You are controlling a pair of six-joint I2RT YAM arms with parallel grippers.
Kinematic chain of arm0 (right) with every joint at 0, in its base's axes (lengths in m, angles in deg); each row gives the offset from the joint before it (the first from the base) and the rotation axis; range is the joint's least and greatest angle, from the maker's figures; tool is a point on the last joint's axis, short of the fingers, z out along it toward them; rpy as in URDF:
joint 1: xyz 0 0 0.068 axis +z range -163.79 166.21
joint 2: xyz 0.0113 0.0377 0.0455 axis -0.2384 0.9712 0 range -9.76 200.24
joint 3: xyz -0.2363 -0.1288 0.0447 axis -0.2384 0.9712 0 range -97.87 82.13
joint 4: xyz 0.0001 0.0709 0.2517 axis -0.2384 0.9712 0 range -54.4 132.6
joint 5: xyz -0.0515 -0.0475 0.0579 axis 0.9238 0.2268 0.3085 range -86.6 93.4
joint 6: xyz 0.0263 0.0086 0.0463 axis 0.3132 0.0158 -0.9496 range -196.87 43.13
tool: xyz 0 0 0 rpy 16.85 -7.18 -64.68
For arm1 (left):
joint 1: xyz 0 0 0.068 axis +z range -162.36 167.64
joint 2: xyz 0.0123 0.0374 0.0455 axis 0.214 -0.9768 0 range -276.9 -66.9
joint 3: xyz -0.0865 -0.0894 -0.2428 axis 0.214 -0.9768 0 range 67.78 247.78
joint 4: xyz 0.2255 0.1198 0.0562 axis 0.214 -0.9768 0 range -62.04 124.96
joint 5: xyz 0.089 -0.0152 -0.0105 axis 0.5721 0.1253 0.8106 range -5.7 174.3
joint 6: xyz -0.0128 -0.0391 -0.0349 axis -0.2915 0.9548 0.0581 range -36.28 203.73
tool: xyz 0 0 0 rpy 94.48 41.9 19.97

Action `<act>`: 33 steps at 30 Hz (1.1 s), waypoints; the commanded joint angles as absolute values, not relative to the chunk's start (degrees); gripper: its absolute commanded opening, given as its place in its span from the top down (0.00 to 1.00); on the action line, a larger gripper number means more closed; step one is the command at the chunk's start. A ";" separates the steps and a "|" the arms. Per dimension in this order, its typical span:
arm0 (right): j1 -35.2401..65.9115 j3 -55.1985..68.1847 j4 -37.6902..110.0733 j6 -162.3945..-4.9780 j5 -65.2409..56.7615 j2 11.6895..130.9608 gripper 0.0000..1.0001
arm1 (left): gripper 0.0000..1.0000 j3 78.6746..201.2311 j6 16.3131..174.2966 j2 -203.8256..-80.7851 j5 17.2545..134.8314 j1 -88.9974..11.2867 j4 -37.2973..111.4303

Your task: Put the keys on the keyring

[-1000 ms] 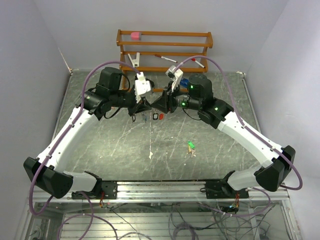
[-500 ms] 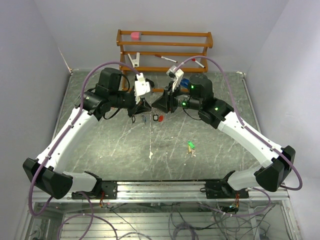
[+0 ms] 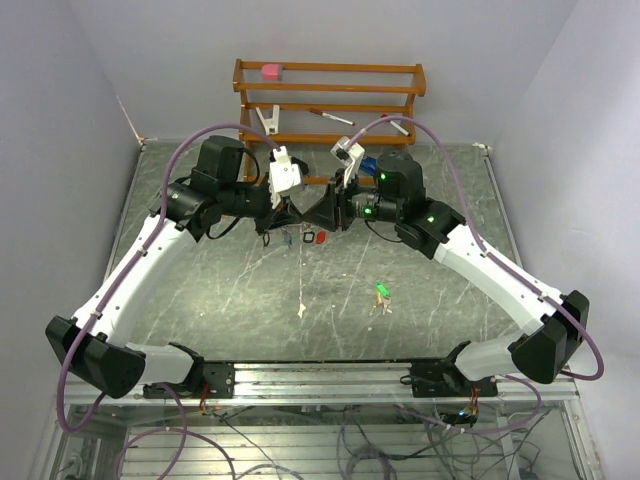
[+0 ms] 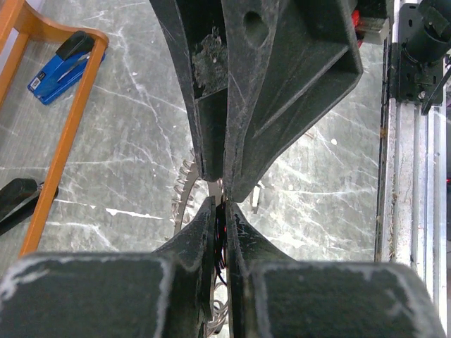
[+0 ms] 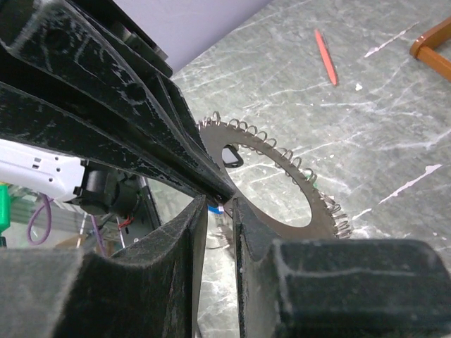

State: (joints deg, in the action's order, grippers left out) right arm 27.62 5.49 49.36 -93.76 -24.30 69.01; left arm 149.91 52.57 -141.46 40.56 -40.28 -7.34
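Over the far middle of the table (image 3: pixel 200 300), the left gripper (image 3: pixel 283 213) was pinched shut on the keyring (image 5: pixel 289 169); the right gripper (image 3: pixel 318 212) met it tip to tip, not yet closed on the same rim. A green key (image 3: pixel 381 291) lay loose nearer, to the right

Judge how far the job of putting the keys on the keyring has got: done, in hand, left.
Done: not clear; a red tag sits below the grippers, but whether it is threaded cannot be told. In hand: the left gripper seems to pinch the keyring at its edge, with the right gripper nose to nose, its fingers still part open. Left: the green key lies loose on the table.
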 commanded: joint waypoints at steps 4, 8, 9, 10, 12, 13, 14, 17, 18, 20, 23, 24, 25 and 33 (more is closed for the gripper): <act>27.39 7.38 48.78 -94.80 -25.43 67.43 0.79 | 0.93 152.97 51.47 -139.99 39.85 -40.30 -5.30; 27.37 6.69 49.61 -94.58 -25.08 67.17 0.80 | 0.93 152.65 51.38 -140.10 40.62 -40.26 -5.00; 27.41 6.57 49.77 -94.62 -25.08 67.09 0.80 | 0.93 152.56 51.52 -140.15 40.93 -40.26 -4.79; 27.36 6.47 49.93 -94.64 -25.03 67.02 0.80 | 0.93 152.52 51.70 -140.19 41.34 -40.25 -4.49; 27.36 6.37 50.32 -94.72 -24.91 66.93 0.80 | 0.93 152.55 51.98 -140.29 41.98 -40.25 -4.12; 27.41 6.37 50.43 -94.79 -24.84 66.87 0.80 | 0.93 152.59 52.07 -140.37 42.07 -40.30 -4.02; 27.37 6.43 50.46 -94.75 -24.81 66.81 0.81 | 0.93 152.60 52.13 -140.40 42.15 -40.30 -3.94; 27.37 6.63 50.49 -94.94 -24.81 66.66 0.81 | 0.93 152.51 52.04 -140.50 42.42 -40.30 -3.82; 27.34 6.63 50.53 -95.04 -24.81 66.63 0.81 | 0.93 152.43 52.12 -140.51 42.53 -40.29 -3.76; 27.34 6.63 50.61 -94.98 -24.76 66.49 0.81 | 0.93 152.31 52.25 -140.49 42.72 -40.25 -3.67; 27.35 6.67 50.46 -94.97 -24.93 66.81 0.81 | 0.93 152.40 52.35 -140.55 42.65 -40.27 -3.53; 27.41 6.77 50.37 -94.91 -25.05 66.86 0.81 | 0.93 152.54 52.39 -140.60 42.58 -40.29 -3.53; 27.42 6.77 50.24 -94.97 -25.14 67.07 0.81 | 0.93 152.71 52.43 -140.63 42.49 -40.26 -3.53; 27.37 6.41 49.52 -95.30 -25.44 68.19 0.82 | 0.93 153.39 52.72 -140.81 42.15 -40.31 -3.59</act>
